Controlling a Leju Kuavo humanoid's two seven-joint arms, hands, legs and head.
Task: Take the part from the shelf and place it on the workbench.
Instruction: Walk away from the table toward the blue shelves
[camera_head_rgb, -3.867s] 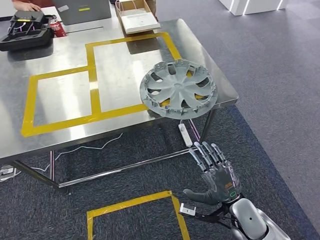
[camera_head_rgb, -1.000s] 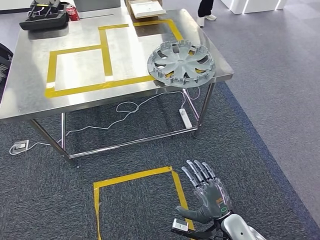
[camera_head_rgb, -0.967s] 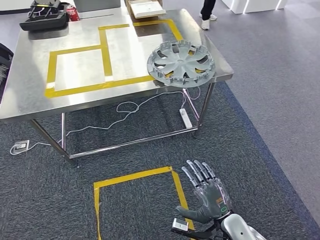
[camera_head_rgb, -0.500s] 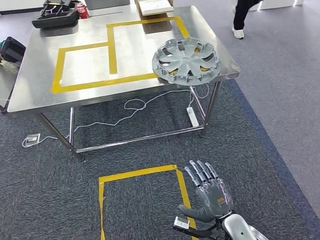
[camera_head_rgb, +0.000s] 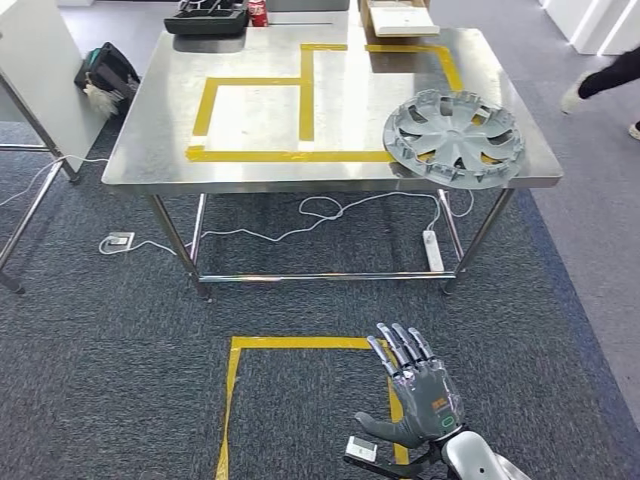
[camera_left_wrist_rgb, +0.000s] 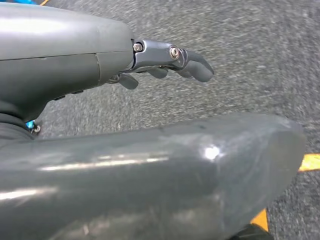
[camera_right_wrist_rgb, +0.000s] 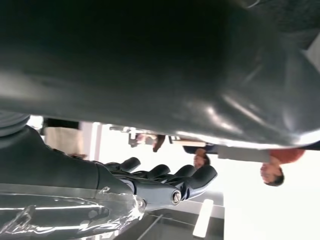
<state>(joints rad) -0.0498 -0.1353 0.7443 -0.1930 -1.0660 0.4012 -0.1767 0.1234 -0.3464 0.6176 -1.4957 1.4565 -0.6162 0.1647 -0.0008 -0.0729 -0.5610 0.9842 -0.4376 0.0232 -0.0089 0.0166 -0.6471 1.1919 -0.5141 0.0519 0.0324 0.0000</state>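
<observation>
Part: a grey wheel cover (camera_head_rgb: 453, 138) lies flat on the steel tabletop (camera_head_rgb: 143, 150), at its near right corner, partly over the yellow tape (camera_head_rgb: 305, 78) marked there.
Right hand: the right hand (camera_head_rgb: 417, 393) hangs low over the carpet, well short of the table, palm down, fingers (camera_head_rgb: 399, 346) spread and straight, holding nothing. In the right wrist view its fingers (camera_right_wrist_rgb: 166, 172) look loosely extended, nothing between them.
Left hand: in the left wrist view the left hand (camera_left_wrist_rgb: 113, 60) is over the grey carpet, its fingers (camera_left_wrist_rgb: 190, 60) stretched out and slightly curved, gripping nothing.
Floor: a square of yellow tape outlines the carpet (camera_head_rgb: 98, 360) just under the right hand. A white power strip (camera_head_rgb: 432, 250) and loose cable lie beneath the table.
Far edge of tabletop: a black tray (camera_head_rgb: 205, 17), a red can (camera_head_rgb: 258, 12) and a flat box (camera_head_rgb: 398, 17) sit along the back.
Elsewhere: a black bag (camera_head_rgb: 108, 72) lies on the floor to the left of the table; a person's leg and shoe (camera_head_rgb: 577, 93) show at the right edge.
</observation>
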